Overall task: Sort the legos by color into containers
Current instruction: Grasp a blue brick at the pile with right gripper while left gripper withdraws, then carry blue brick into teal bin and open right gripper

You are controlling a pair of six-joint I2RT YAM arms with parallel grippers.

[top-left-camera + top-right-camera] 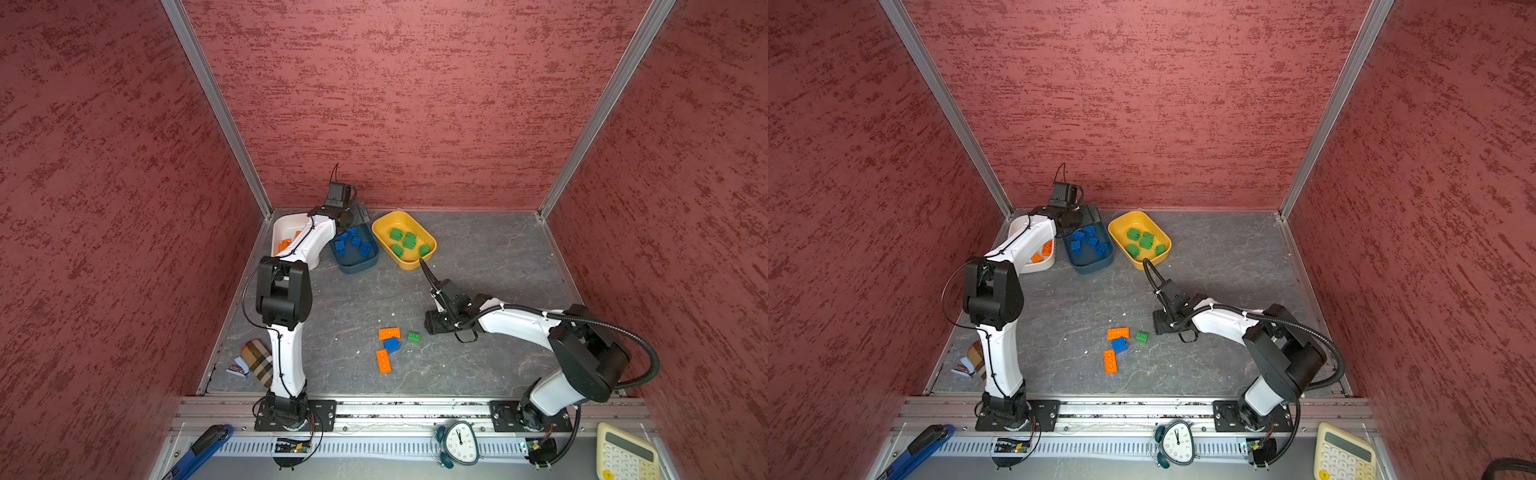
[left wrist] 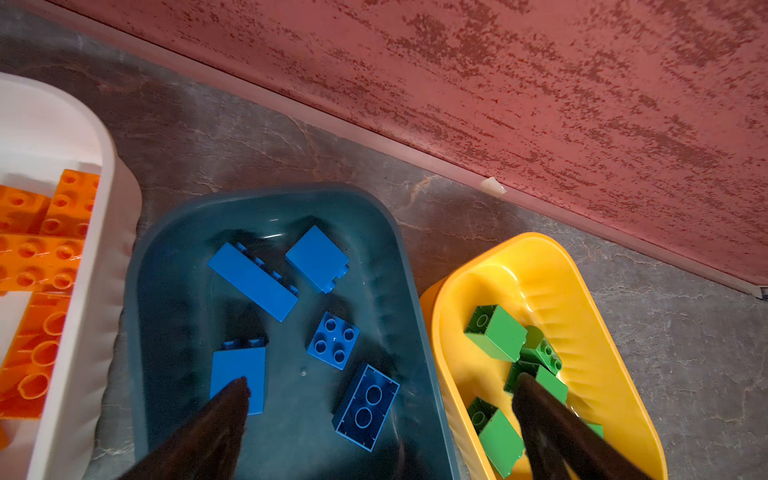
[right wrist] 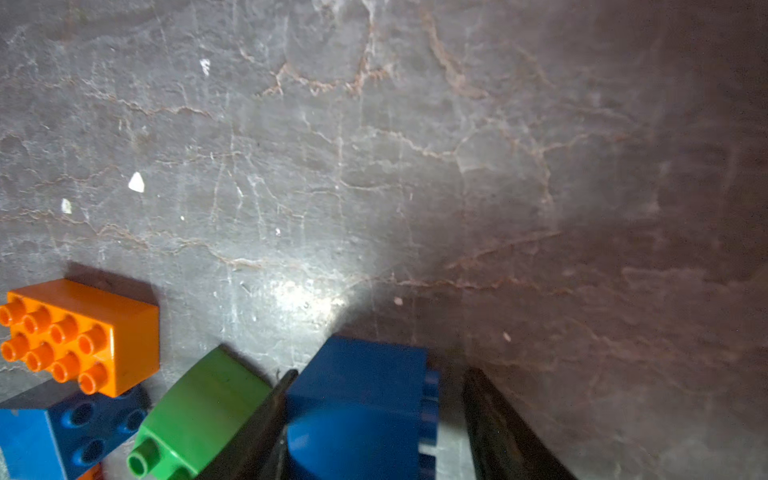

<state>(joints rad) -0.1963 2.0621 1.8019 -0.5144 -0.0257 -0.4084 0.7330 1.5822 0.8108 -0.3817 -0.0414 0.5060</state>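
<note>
Reaching out to the far left corner of the surface [image 1: 490,266], the left arm [image 1: 286,291] stands with its elbow raised high. Its forearm stretches over the white tub [image 1: 284,220], and the left gripper [image 1: 360,214] hangs above the far end of the dark teal tub [image 1: 358,264]. Both top views show three tubs in a row along the far edge. The yellow tub [image 1: 409,264] is at the right of the row, with green bricks [image 1: 409,241] inside. The right arm [image 1: 582,353] leans in low from the near right corner, wrist bent down. The right gripper [image 1: 430,326] is low over the middle of the surface, just beside a small green brick [image 1: 413,336]. Close by lie an orange oblong brick [image 1: 389,333], a blue brick [image 1: 391,344] touching it, and a second orange oblong brick [image 1: 383,360] nearer the near edge.

From the left wrist, the left gripper's jaws are spread wide and hold nothing. One finger [image 2: 232,399] is over the teal tub, where five blue bricks [image 2: 249,278] lie, and its partner is over the yellow tub. Orange bricks [image 2: 41,249] lie in the white tub.

From the right wrist, the right gripper is partly closed around another blue brick [image 3: 361,399] on the surface. One finger [image 3: 274,415] lies against its flank, but a sliver of surface shows between its studs and the opposite finger, so it isn't pinched.
</note>
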